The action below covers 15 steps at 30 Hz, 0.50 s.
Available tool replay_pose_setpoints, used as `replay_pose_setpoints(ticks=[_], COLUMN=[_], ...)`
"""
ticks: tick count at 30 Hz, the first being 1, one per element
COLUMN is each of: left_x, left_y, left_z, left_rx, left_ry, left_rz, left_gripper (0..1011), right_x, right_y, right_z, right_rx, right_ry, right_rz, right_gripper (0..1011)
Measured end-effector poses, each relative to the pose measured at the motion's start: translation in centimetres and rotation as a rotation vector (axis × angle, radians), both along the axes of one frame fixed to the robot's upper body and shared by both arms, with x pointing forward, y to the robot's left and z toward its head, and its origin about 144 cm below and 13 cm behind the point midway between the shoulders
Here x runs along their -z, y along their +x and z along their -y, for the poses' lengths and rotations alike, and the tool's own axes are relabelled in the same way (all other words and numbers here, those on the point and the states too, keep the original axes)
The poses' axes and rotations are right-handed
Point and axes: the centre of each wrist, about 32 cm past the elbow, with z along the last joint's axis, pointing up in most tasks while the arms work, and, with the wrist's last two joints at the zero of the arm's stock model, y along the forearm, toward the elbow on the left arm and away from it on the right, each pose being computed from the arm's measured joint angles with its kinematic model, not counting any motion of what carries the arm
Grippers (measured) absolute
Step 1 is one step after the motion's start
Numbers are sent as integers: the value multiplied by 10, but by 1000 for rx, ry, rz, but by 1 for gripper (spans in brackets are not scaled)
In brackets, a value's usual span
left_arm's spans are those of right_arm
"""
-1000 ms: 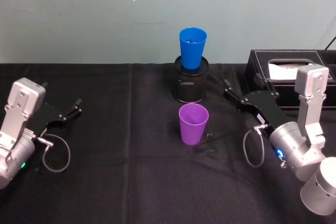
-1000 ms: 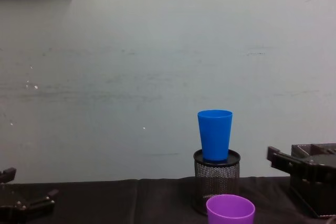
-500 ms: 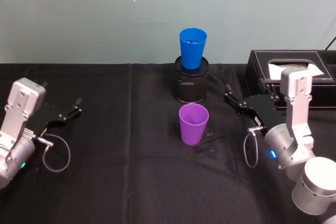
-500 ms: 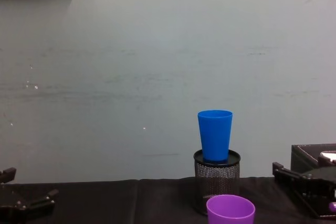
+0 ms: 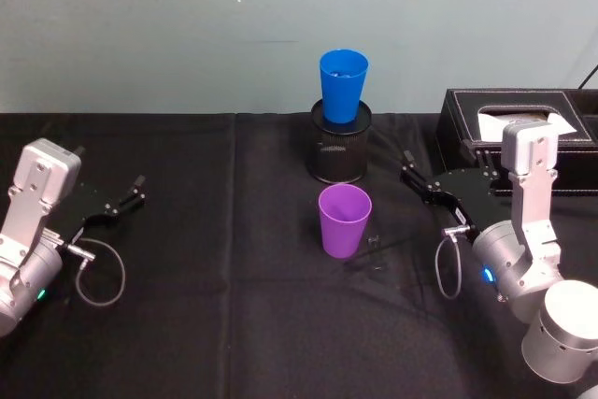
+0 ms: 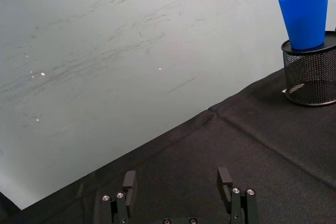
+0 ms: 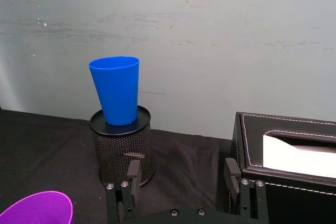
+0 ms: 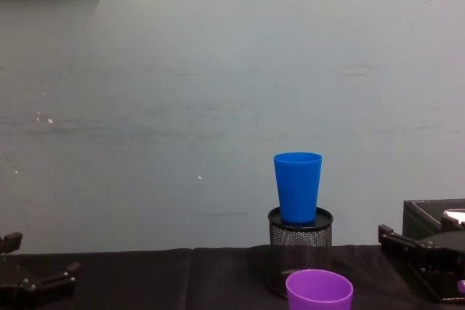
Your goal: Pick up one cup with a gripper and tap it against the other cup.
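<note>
Purple cup (image 5: 343,220) upright on black tablecloth (image 5: 234,324) before pale wall (image 5: 187,25); right hand (image 5: 422,182) agape, empty.

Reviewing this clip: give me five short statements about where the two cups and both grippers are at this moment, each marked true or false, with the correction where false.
1. The blue cup stands upright on top of the black mesh pen holder. True.
2. The right gripper is shut on the purple cup. False: it is open and empty, apart from the cup on the cup's right.
3. The purple cup stands upright on the black cloth, nearer the robot than the pen holder. True.
4. The left gripper is holding the blue cup. False: it sits open at the far left, holding nothing.
5. The purple cup is stacked inside the blue cup. False: they stand separately, apart.
</note>
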Motion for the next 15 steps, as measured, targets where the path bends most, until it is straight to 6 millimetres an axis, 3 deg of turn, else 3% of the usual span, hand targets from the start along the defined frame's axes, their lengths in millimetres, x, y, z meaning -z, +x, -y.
replay_pose_setpoints(ticks=[15], left_x=[0], left_y=[0], left_z=[0], left_rx=[0], left_ry=[0], left_rz=[0], left_gripper=[1000], right_x=[0], right_y=[0], right_z=[0], right_rx=[-3], right_ry=[1], right_rz=[0], right_gripper=[1002])
